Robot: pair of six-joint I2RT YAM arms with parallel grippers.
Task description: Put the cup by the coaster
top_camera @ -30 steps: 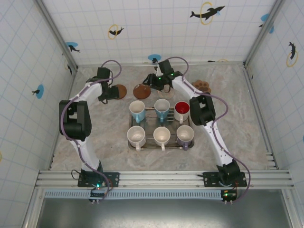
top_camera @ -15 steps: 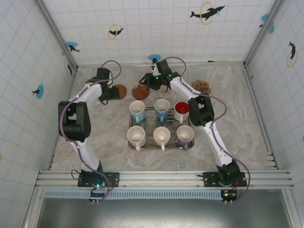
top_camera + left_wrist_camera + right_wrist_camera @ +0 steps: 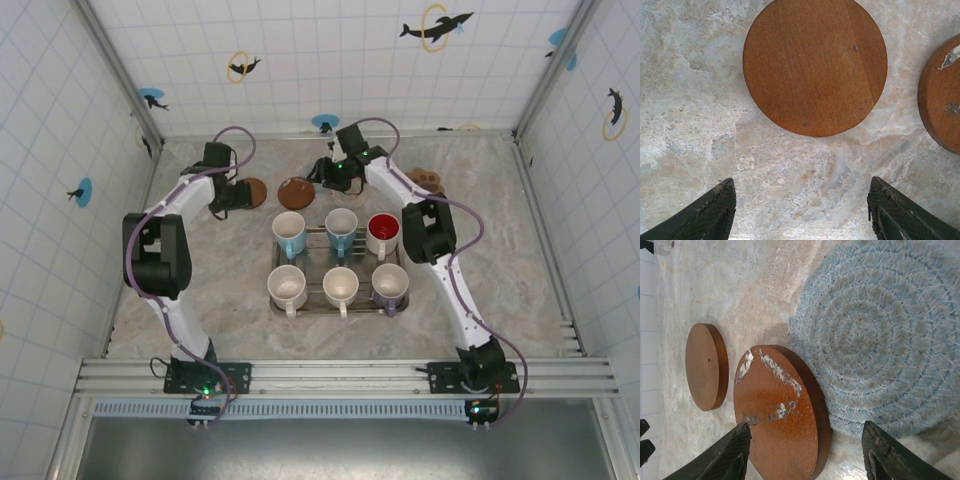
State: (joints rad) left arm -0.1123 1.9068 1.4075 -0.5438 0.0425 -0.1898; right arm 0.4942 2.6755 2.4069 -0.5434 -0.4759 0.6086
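A: Checking cups (image 3: 341,285): six, all upright in the rack (image 3: 316,308), none lifted. Both arms are behind the rack.

B: Jaws?

A: Both spread wide, both empty. The left gripper (image 3: 801,182) hangs over the plain coaster (image 3: 815,65), behind the rack's left corner. The right gripper (image 3: 806,430) is over the scratched coaster (image 3: 782,415), behind the rack's middle, with the woven mat (image 3: 880,340) beside it.

B: So the pick hasn't started. How to do it?

A: My read: send one arm over the rack and take a back-row cup by its wall, handle clear of the fingers. Lift straight up, since the neighbours sit close. Set it down just beside a coaster, not on it.

B: Risk?

A: Clipping the adjacent cup.
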